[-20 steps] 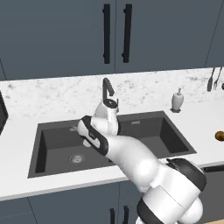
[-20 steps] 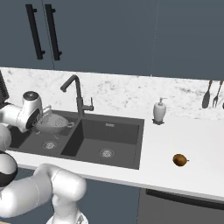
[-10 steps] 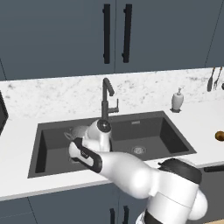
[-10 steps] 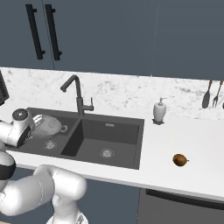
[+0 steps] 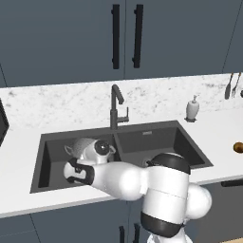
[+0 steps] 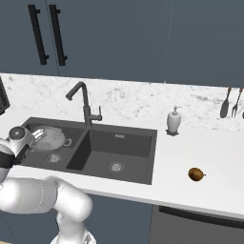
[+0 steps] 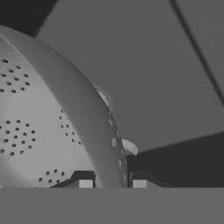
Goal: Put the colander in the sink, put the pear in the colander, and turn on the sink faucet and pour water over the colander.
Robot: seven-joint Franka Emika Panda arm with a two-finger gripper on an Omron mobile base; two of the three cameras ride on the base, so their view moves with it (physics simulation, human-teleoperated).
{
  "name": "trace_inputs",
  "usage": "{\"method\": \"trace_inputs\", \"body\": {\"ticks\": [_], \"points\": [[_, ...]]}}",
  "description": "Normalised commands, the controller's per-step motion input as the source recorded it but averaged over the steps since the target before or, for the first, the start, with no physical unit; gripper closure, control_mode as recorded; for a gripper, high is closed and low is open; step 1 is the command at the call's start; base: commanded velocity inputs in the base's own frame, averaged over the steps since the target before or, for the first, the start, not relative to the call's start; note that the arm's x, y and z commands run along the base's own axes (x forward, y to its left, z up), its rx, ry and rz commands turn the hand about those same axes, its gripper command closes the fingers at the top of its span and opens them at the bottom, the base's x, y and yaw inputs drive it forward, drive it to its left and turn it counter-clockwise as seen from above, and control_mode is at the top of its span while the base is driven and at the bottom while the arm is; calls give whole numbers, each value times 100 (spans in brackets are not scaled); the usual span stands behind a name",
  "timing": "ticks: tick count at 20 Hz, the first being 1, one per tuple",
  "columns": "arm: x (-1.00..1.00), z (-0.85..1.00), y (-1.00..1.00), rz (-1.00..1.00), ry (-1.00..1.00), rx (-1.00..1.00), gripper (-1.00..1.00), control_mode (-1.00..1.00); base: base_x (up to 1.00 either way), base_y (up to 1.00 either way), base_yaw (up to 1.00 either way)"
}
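Left base view: my end effector [image 5: 81,159] hangs low in the left basin of the sink [image 5: 190,142], pinching the colander [image 5: 83,147] by its rim; the pear [image 5: 238,147] lies on the desk at 3 o'clock.

Right base view: the colander [image 6: 47,138] sits tilted over the left drain, the faucet [image 6: 84,104] behind at 1 o'clock.

Hand view: my fingertips [image 7: 85,183] clamp the colander's wall [image 7: 39,122].
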Motion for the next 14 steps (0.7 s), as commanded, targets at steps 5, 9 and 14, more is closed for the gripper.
{"method": "trace_inputs", "body": {"ticks": [5, 9, 14], "points": [[30, 2, 63, -18, 12, 0, 100, -100, 0, 0, 0], [42, 3, 60, -22, 15, 0, 100, -100, 0, 0, 0], [51, 0, 64, -22, 7, 0, 100, -100, 0, 0, 0]]}}
